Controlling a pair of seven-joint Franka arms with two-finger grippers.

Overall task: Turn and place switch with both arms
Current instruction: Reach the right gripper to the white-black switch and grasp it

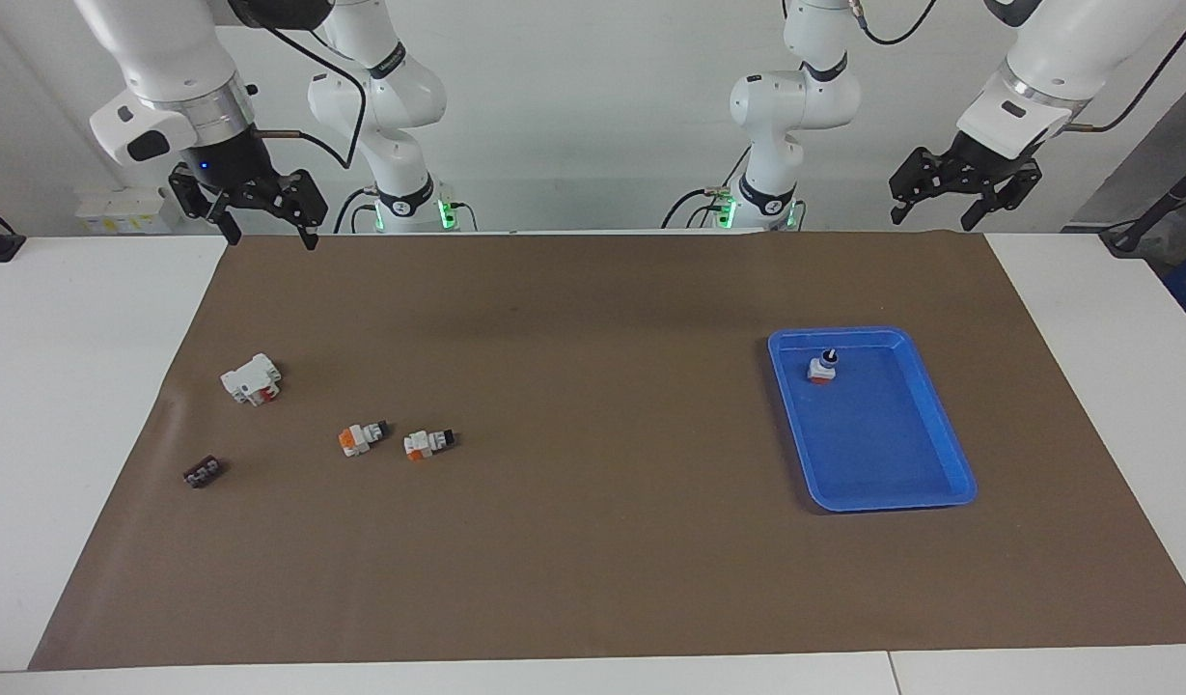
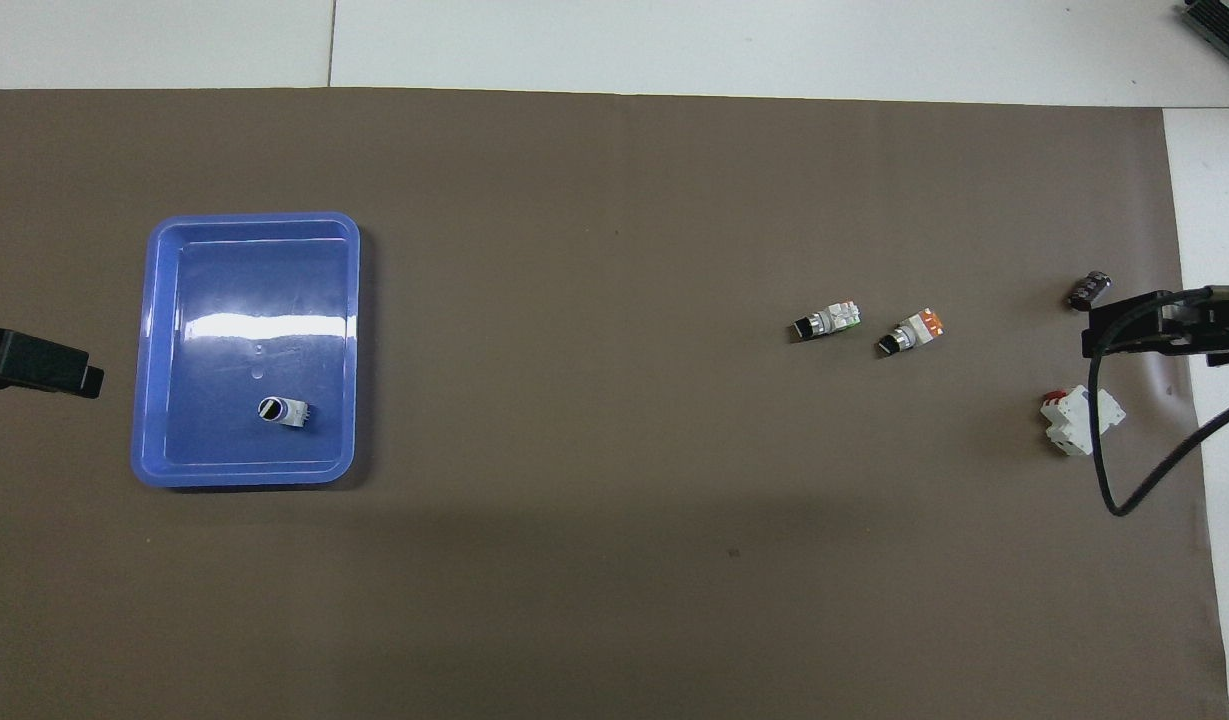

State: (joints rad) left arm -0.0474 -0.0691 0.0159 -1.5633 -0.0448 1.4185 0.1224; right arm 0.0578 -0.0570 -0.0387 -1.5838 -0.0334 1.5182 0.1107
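Observation:
Two switches lie on their sides on the brown mat toward the right arm's end, side by side: one (image 1: 363, 437) (image 2: 912, 333) and another (image 1: 428, 442) (image 2: 826, 322). A third switch (image 1: 822, 367) (image 2: 284, 411) stands knob up in the blue tray (image 1: 872, 333) (image 2: 254, 218), in the part of it nearer to the robots. My right gripper (image 1: 269, 230) (image 2: 1124, 330) hangs open and empty, high over the right arm's end of the mat. My left gripper (image 1: 935, 214) (image 2: 74, 372) hangs open and empty, high over the left arm's end, beside the tray.
A larger white block with a red part (image 1: 252, 378) (image 2: 1079, 420) and a small dark cylinder lie near the mat's edge at the right arm's end. A black cable (image 2: 1114, 470) loops from the right wrist.

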